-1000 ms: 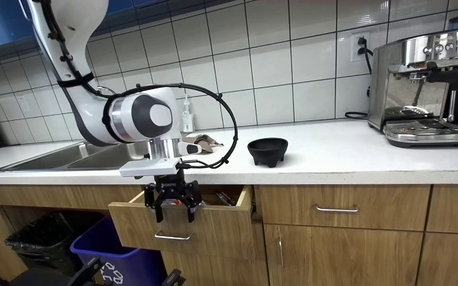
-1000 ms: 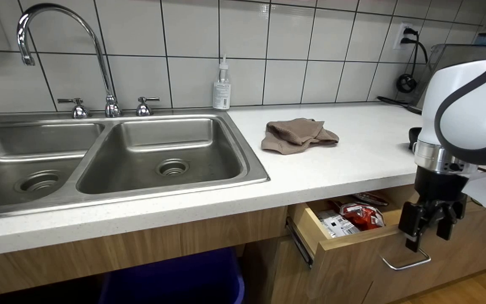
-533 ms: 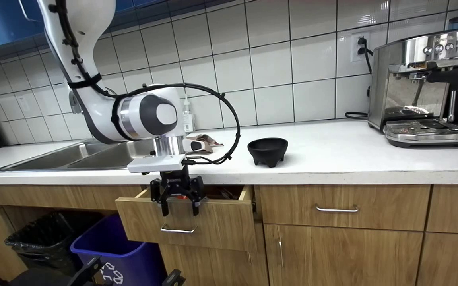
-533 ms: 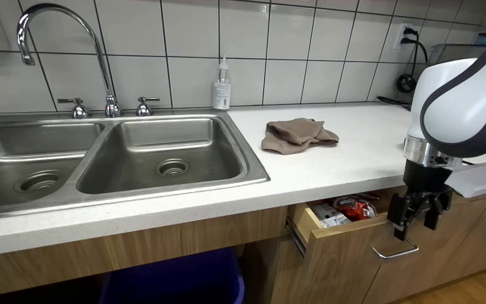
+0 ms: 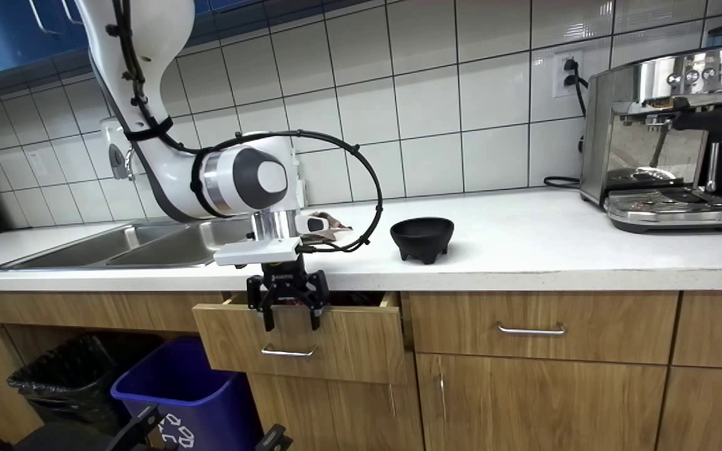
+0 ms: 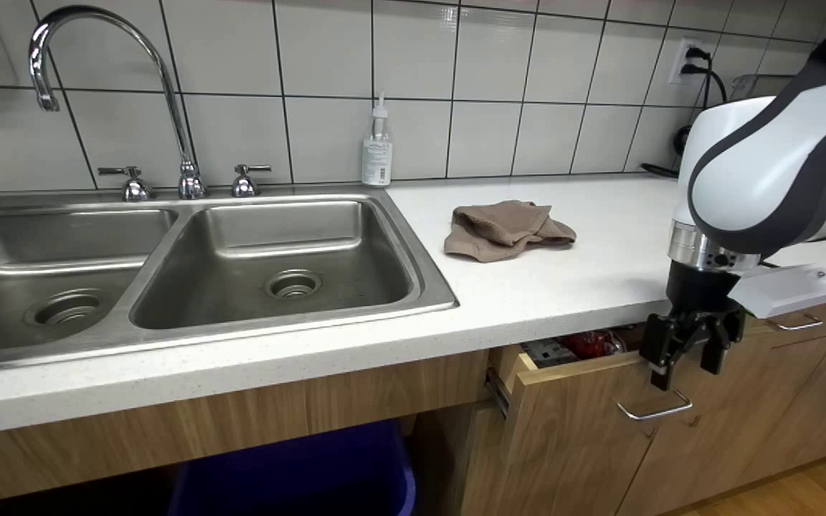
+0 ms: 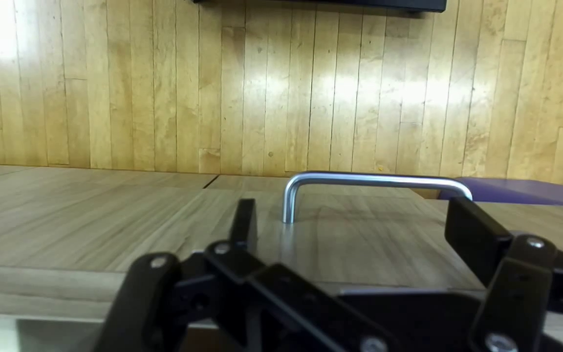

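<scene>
Partway open below the edge of the white surface (image 5: 524, 241), in a row of wood-grain cabinets (image 5: 543, 401): a wooden drawer (image 5: 351, 344) with a silver bar handle (image 7: 374, 179) across the middle of its front. Inside, in an exterior view, a shiny red packet (image 6: 594, 344) next to a grey printed package (image 6: 549, 352), both partly hidden by the front panel. At the upper edge of that panel, the black tool (image 5: 292, 327), pointing straight down, fingers (image 7: 246, 220) spread wide: near the two ends of the handle in the wrist view, above it in both exterior views. Cannot tell from these angles about contact between fingers and drawer front. Beyond the handle in the wrist view, a wood-plank floor (image 7: 262, 98).

Up on the surface, a crumpled brown cloth (image 6: 510, 229) near a double-basin steel sink (image 6: 427, 276), with a gooseneck faucet (image 6: 189, 175) and a pump bottle (image 6: 377, 158) at its back rim. Farther along, an upright black molcajete (image 5: 422, 239) on three short legs and, well apart from it, an espresso machine (image 5: 643, 144) in polished steel. Below the sink, next to the drawer, a blue recycling bin (image 5: 214, 416), then a black-bagged trash can (image 5: 73, 401). Behind everything, a wall of white tiles (image 5: 430, 100) with dark grout and an outlet (image 5: 559, 74) with two black plugs (image 5: 570, 80).
</scene>
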`<act>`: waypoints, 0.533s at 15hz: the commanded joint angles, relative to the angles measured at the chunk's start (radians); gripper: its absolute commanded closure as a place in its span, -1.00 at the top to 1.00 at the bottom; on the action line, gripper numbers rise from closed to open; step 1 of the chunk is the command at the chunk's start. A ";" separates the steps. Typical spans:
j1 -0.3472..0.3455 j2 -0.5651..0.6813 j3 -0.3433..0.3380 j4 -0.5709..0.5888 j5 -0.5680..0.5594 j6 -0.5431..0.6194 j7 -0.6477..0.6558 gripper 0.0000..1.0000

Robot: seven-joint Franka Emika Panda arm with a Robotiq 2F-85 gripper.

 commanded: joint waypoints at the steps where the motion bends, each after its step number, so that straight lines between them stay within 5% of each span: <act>1: -0.026 0.052 0.020 0.097 0.008 -0.028 -0.022 1.00; 8: -0.019 0.090 0.012 0.172 -0.009 -0.046 -0.012 1.00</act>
